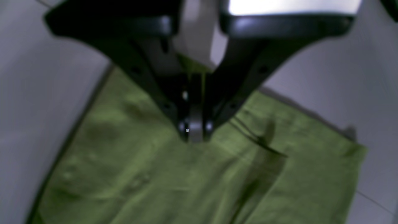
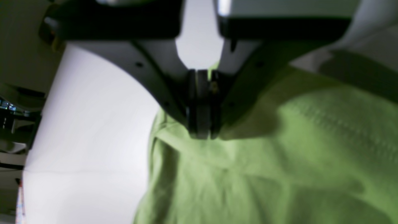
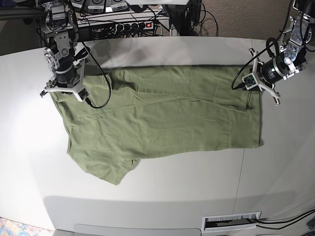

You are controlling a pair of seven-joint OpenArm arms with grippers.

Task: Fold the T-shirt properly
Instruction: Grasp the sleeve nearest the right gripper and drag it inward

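- A pale white tabletop (image 3: 162,196) fills most of the base view, with a thin seam running down its right part.
- Behind its far edge sit a power strip (image 3: 133,24) with a red light, loose black cables and a woven brown panel at upper right.
- At the near edge a white vent grille (image 3: 231,221) shows.
- The T-shirt (image 3: 162,123), olive green and wrinkled, lies spread across the middle of the tabletop, one sleeve folded at the near left.
- The right gripper (image 3: 66,91), on the left of the base view, stands at the shirt's far left corner; in its wrist view its jaws are pressed together on a ridge of the green cloth (image 2: 248,161).
- The left gripper (image 3: 250,84), on the right of the base view, sits at the shirt's far right corner; its wrist view shows the jaws closed, pinching the fabric (image 1: 186,174) at the tips.
- Both wrist views are blurred, so the cloth's weave and the jaw pads are hard to make out.
- How much cloth lies between either pair of jaws is hidden by the jaws themselves.
- The arms are cut off at the top edge of the base view.
- A dark streak on the cloth in the left wrist view cannot be told apart as fold or shadow.
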